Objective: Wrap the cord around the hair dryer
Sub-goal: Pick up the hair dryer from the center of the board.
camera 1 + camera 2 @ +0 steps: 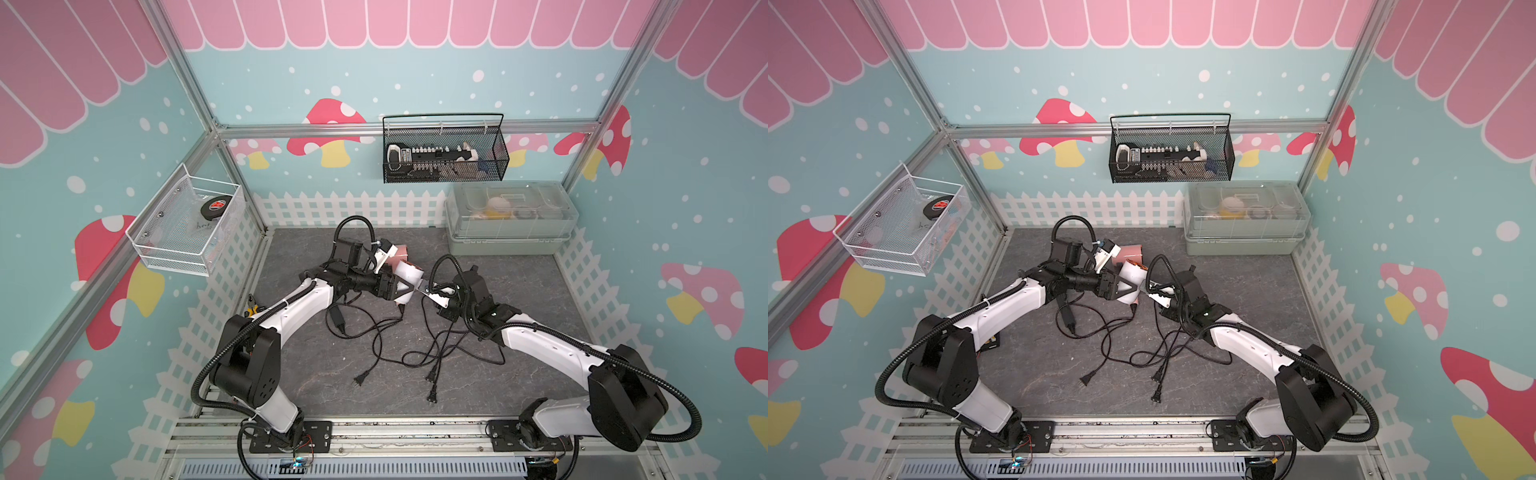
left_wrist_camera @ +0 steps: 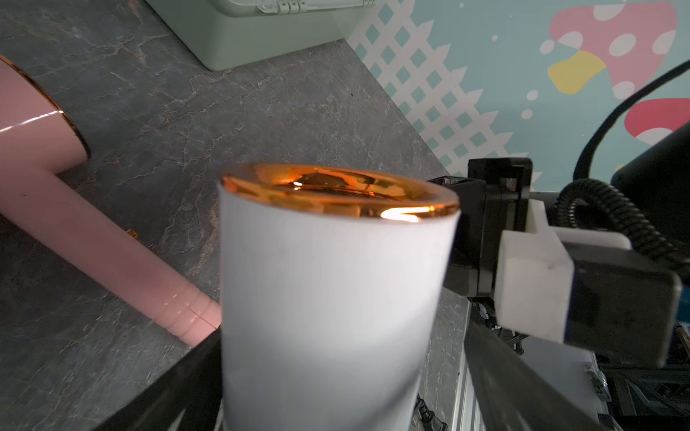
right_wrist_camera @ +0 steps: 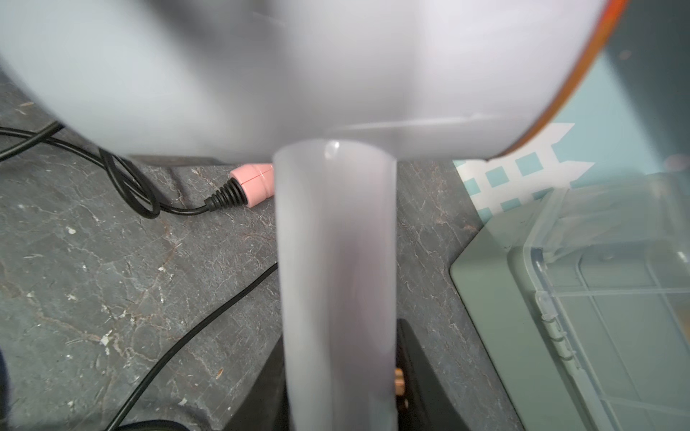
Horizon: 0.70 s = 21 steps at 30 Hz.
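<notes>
The white hair dryer (image 2: 328, 298) has a copper rim, the pink hair dryer (image 2: 93, 242) lies by black cords (image 3: 183, 212) on a veined grey tabletop (image 1: 311, 374).

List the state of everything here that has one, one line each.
white hair dryer: held up, cord not wrapped
left gripper: open, jaws around the white hair dryer's barrel, a gap at one finger
right gripper: shut on the white hair dryer's handle
pink hair dryer: lying on the table, cord not wrapped
cords: loose, tangled on the table
storage box: lid shut

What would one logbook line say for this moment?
left gripper: open around white hair dryer barrel | right gripper: shut on its handle | cords: loose on table
</notes>
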{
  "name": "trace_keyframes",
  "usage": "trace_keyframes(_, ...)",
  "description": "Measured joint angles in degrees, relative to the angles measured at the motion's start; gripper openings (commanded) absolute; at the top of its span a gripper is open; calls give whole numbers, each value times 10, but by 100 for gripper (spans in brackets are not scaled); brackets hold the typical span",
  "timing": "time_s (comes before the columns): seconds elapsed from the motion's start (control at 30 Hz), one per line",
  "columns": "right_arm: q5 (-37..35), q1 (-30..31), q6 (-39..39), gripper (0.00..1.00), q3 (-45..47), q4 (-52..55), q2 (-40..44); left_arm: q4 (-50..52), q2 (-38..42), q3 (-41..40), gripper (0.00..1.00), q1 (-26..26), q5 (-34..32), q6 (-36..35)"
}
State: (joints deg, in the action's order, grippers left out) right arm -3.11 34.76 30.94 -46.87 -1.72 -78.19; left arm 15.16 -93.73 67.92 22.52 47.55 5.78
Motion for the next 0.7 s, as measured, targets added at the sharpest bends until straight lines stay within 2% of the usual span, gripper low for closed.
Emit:
trace_keyframes(0.3, -1, 14, 62, 0, 0, -14, 13, 24, -14, 13, 90, 19, 12, -19)
trace_keyframes(0.53, -5, 14, 80, 0, 3, -17, 14, 53, -23, 29, 81, 29, 12, -40)
trace_keyframes(0.6, -7, 14, 83, 0, 4, -17, 14, 58, -24, 31, 75, 29, 13, -45)
trace_keyframes(0.63, -7, 13, 84, 0, 4, -17, 14, 59, -25, 32, 67, 30, 13, -48)
trace_keyframes(0.7, -9, 13, 85, 0, 5, -17, 14, 61, -25, 34, 43, 32, 10, -56)
